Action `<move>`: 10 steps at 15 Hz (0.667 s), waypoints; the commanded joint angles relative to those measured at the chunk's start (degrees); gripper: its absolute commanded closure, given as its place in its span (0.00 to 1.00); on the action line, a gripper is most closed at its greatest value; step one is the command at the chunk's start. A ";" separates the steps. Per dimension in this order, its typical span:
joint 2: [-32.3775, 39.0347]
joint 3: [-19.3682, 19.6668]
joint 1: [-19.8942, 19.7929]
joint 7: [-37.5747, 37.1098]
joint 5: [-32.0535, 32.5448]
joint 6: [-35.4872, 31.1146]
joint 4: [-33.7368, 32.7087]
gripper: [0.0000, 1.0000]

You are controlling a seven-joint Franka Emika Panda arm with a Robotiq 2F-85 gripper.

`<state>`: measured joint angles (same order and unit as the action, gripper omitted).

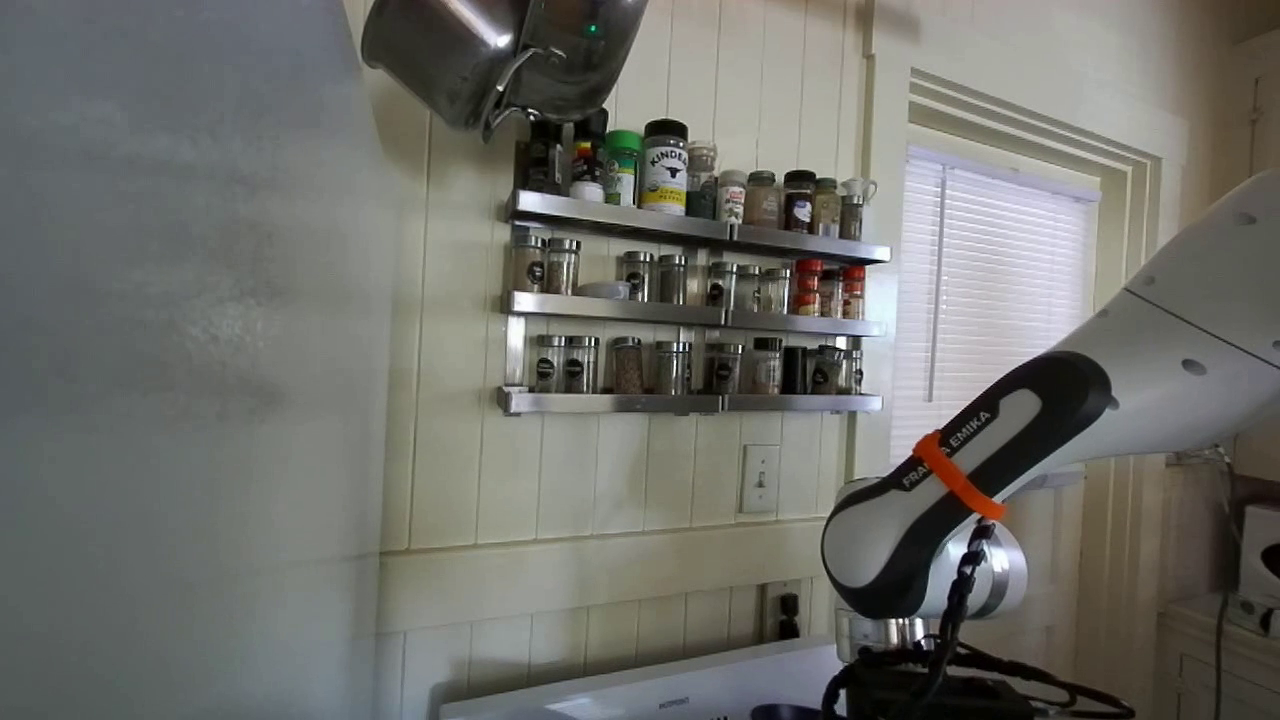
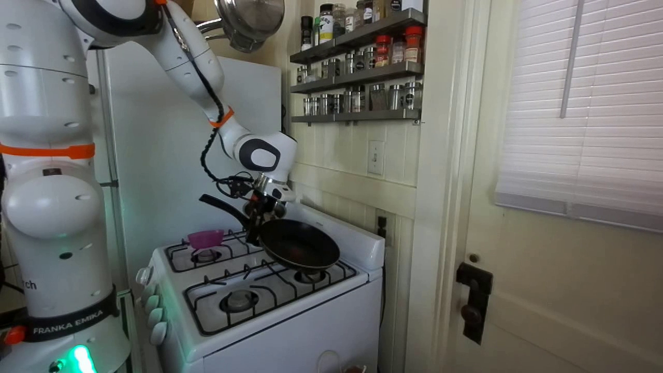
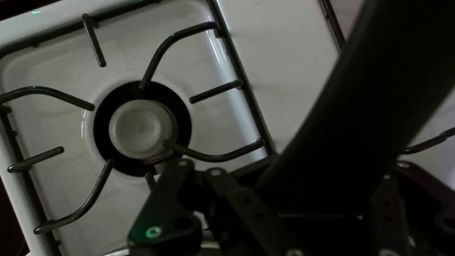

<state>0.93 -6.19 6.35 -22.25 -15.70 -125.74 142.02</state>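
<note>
A black frying pan (image 2: pixel 299 244) is over the stove's wall-side burner in an exterior view, slightly tilted. I cannot tell whether its base touches the grate. My gripper (image 2: pixel 254 234) is shut on the pan's handle close to the pan body, and the free end of the handle points up and away. In the wrist view the dark handle (image 3: pixel 369 96) runs between the two gripper fingers (image 3: pixel 316 202); the fingertips are too dark to make out. A pink bowl (image 2: pixel 205 239) sits on the grate near the fridge side.
The white gas stove (image 2: pixel 290 331) has black grates and a raised back panel (image 1: pixel 640 697). A bare burner (image 3: pixel 142 128) lies below the gripper. Spice shelves (image 1: pixel 620 307) hang on the wall. Steel pots (image 1: pixel 450 55) hang above. A fridge (image 1: pixel 190 360) stands beside the stove.
</note>
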 commanded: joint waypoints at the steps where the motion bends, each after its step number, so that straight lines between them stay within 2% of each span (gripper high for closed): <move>1: 2.33 -0.67 0.70 -1.67 -0.50 0.18 -1.86 1.00; 3: 4.17 -1.10 1.30 -4.46 0.33 -1.77 -2.74 1.00; 4: 5.14 -1.27 1.60 -5.51 0.95 -1.95 -3.32 0.81; 5: 6.27 -1.48 1.91 -6.52 1.63 -2.74 -3.76 0.71; 7: 8.63 -1.60 2.63 -7.62 2.66 -3.17 -4.76 0.59; 10: 12.09 -1.32 3.89 -8.70 4.03 -3.69 -6.33 0.34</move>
<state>9.47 -7.75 9.01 -28.86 -13.60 -128.69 138.18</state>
